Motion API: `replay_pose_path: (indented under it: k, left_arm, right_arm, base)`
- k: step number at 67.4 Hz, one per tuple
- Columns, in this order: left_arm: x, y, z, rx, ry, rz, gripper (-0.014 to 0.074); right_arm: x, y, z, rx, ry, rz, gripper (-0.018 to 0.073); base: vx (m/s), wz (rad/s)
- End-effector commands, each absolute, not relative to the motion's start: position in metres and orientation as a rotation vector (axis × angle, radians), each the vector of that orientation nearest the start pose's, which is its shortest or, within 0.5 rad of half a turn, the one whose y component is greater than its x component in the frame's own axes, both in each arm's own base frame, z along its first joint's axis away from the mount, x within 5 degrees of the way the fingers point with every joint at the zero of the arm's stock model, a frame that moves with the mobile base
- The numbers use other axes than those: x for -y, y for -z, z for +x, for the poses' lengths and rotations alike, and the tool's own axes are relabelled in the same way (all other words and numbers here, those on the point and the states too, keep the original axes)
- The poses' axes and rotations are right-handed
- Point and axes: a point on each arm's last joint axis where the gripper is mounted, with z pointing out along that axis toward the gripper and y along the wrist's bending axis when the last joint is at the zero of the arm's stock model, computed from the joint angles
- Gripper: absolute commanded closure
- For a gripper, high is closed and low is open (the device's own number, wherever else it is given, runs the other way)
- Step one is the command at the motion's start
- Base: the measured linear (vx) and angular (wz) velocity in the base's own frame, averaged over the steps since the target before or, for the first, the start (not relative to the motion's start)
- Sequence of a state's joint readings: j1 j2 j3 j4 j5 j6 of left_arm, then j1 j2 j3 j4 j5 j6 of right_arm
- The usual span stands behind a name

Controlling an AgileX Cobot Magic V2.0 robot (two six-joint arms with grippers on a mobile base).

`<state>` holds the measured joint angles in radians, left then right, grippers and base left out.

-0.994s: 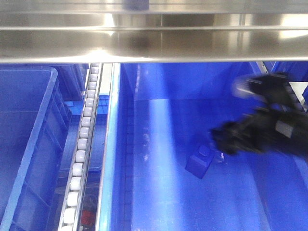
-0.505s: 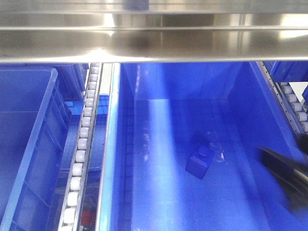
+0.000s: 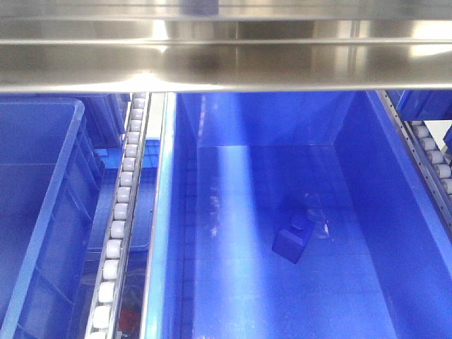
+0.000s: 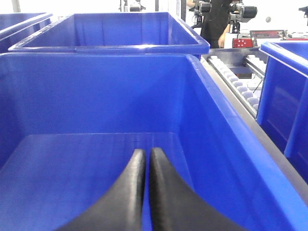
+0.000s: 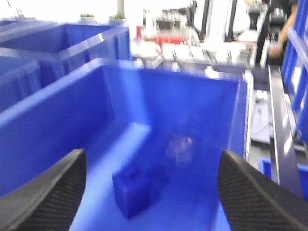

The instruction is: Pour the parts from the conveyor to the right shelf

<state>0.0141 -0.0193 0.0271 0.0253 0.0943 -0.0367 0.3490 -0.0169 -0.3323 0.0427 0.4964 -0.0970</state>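
The blue brick (image 3: 293,238) lies tilted on the floor of the large blue bin (image 3: 388,183) on the right shelf; no gripper shows in the front view. In the blurred right wrist view the same brick (image 5: 136,188) rests on the bin floor. My right gripper (image 5: 153,166) points towards it from a distance, almost level, open wide, touching nothing. My left gripper (image 4: 146,155) is shut and empty, over the floor of another blue bin (image 4: 211,125). The conveyor is out of view.
A steel shelf bar (image 3: 226,63) crosses the top of the front view. White roller tracks (image 3: 120,219) run between the bins, with another blue bin (image 3: 42,212) at left. More bins (image 4: 110,33) and rollers (image 4: 238,84) stand behind the left gripper.
The right arm, over the bin's right side a second ago, moved up and right and has left the front view. The brick has not moved.
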Motion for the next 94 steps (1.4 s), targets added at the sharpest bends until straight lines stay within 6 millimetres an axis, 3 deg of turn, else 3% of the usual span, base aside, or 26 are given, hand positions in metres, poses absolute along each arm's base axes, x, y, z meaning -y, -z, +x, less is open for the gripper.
replay_pose_path:
  k: [1, 7, 20, 62, 78, 94]
  left_arm:
    - [-0.001, -0.212, 0.054, -1.482, 0.010, -0.028, 0.0603]
    - [-0.001, -0.212, 0.054, -1.482, 0.010, -0.028, 0.0603]
    - [-0.001, -0.212, 0.054, -1.482, 0.010, -0.028, 0.0603]
    - [-0.001, -0.212, 0.054, -1.482, 0.010, -0.028, 0.0603]
    - [-0.001, -0.212, 0.054, -1.482, 0.010, -0.028, 0.0603]
    - [-0.001, -0.212, 0.054, -1.482, 0.010, -0.028, 0.0603]
  right_arm:
    - [-0.010, -0.292, 0.024, -1.511, -0.232, -0.326, 0.0036]
    - [-0.010, -0.292, 0.024, -1.507, -0.227, -0.327, 0.0124]
    - [-0.009, -0.292, 0.024, -1.506, -0.210, -0.334, 0.0576]
    - [-0.010, -0.291, 0.023, -1.520, -0.226, -0.330, 0.0568]
    - [-0.004, -0.294, 0.025, -1.506, -0.008, -0.183, 0.0568]
    - [0.001, -0.255, 0.043, -1.435, 0.072, -0.039, 0.0568]
  base:
    - [0.00, -0.01]
    - [0.00, 0.00]
    - [0.00, 0.00]
    - [0.00, 0.00]
    - [0.00, 0.00]
    - [0.00, 0.00]
